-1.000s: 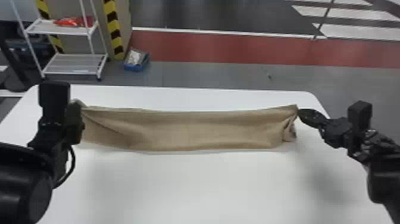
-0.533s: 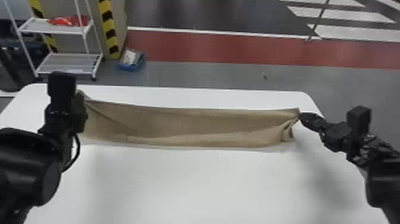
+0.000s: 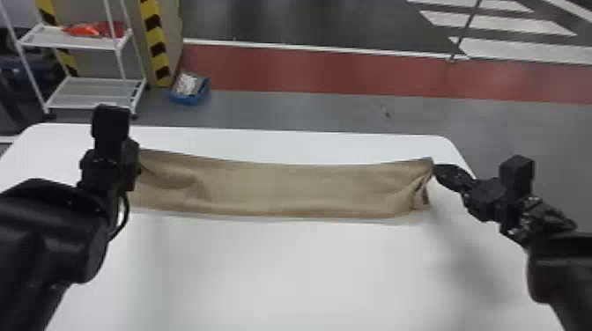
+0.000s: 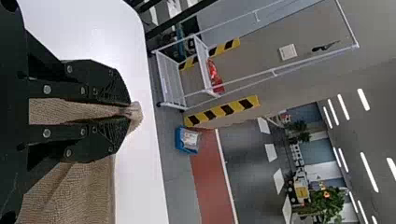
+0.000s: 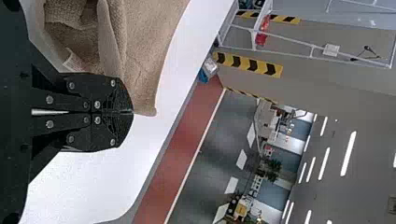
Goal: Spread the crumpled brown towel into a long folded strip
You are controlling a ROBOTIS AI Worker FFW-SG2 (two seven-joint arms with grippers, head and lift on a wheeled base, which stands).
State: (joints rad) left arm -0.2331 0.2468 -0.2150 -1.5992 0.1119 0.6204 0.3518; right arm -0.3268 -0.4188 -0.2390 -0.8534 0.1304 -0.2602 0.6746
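The brown towel [image 3: 282,189] stretches as a long band across the table, its upper edge sagging slightly in the middle. At its left end is my left gripper [image 3: 132,165], partly hidden by its own arm. The left wrist view shows that gripper [image 4: 126,111] shut on the towel [image 4: 79,191], with a small tuft poking past the tips. My right gripper [image 3: 436,169] is at the towel's upper right corner. In the right wrist view, the gripper [image 5: 130,112] is closed on the corner of the towel [image 5: 144,70], which has loose folds beside the fingers.
The white table [image 3: 282,273] extends in front of and behind the towel. Beyond its far edge stand a white shelf rack [image 3: 94,94] at the left and a blue box [image 3: 189,90] on the floor.
My left gripper has shifted to the right with its towel end, and the towel's upper edge has gone slacker. The right gripper has barely moved. The background has shifted slightly.
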